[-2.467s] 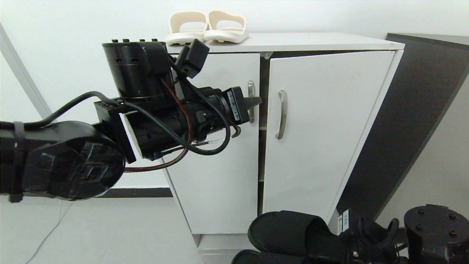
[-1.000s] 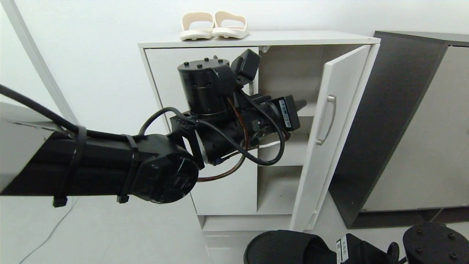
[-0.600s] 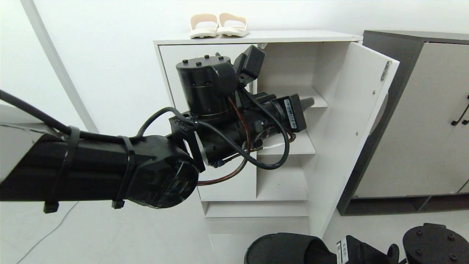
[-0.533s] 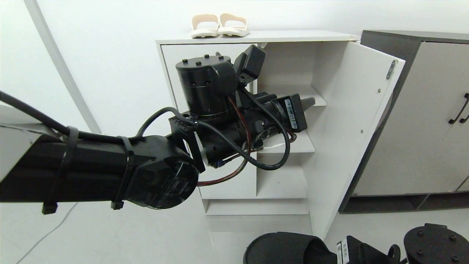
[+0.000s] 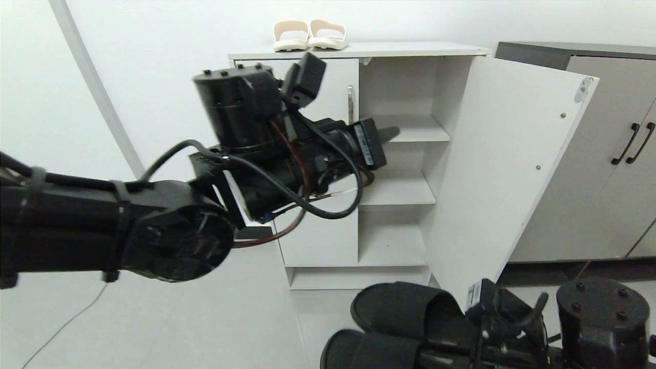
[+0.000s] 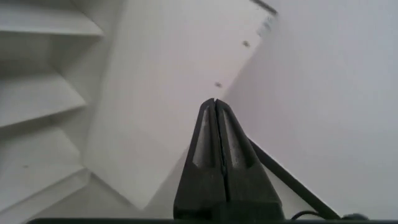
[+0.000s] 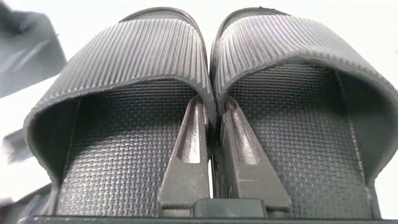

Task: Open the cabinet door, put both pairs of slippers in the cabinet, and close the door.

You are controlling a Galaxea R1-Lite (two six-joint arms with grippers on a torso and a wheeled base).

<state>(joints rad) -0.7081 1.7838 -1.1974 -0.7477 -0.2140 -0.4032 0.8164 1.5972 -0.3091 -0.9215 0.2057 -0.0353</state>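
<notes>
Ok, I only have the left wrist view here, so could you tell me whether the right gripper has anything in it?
Observer: Yes, the right gripper is shut on the black slippers, one finger inside each, pinching their adjoining sides together.
Operator: Thank you. Where is the other pair, please?
Observer: The cream slippers sit side by side on the cabinet top.
Operator: And is the second door open as well?
Observer: No, the left-hand door is shut, directly below the cream pair.
</notes>
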